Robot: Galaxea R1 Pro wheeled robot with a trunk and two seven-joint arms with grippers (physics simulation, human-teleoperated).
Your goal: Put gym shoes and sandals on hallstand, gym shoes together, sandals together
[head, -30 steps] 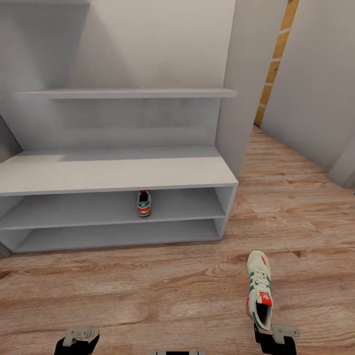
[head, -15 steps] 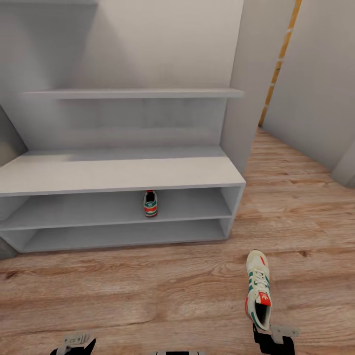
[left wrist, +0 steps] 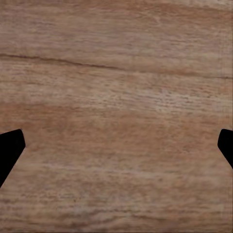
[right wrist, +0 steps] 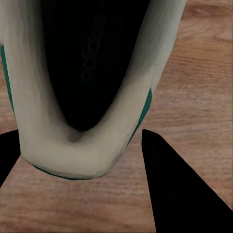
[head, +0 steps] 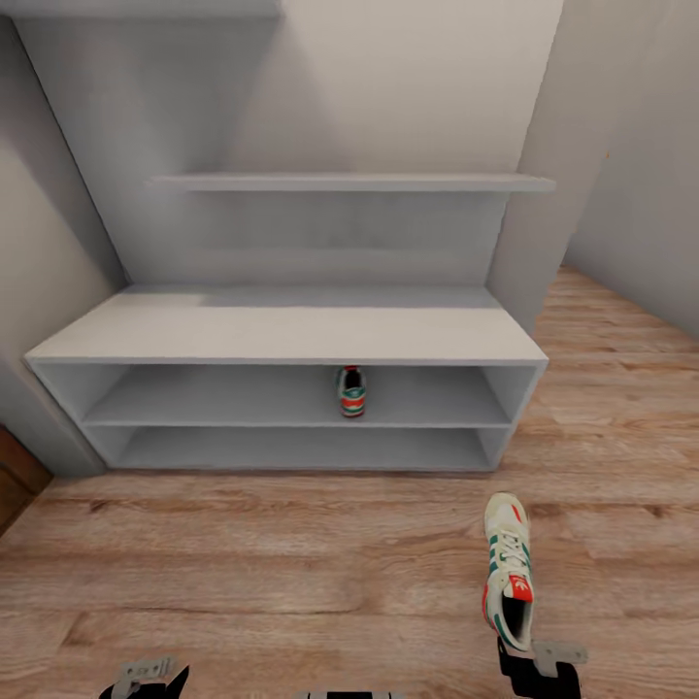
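One gym shoe (head: 351,391) stands on the upper open shelf of the pale grey hallstand (head: 291,335), toe pointing inward. The second gym shoe (head: 509,568) hangs above the corridor floor (head: 291,573) in front of the hallstand's right end, toe toward the unit. My right gripper (head: 532,665) is shut on its heel; in the right wrist view the heel collar (right wrist: 73,155) sits between the dark fingers (right wrist: 170,184). My left gripper (head: 146,675) is low at the left. Its fingertips (left wrist: 9,145) stand wide apart over bare planks, open and empty. The sandals are out of view.
The hallstand has a long bench top, a lower open shelf (head: 301,449) and an upper shelf board (head: 349,182) against the back panel. A grey wall (head: 49,291) flanks it at the left and a wall panel (head: 544,194) at the right. Wood floor stretches to the right.
The whole view has swung, so the hallstand now sits centred in the picture instead of at the left. The held shoe and both grippers keep their places in the view.
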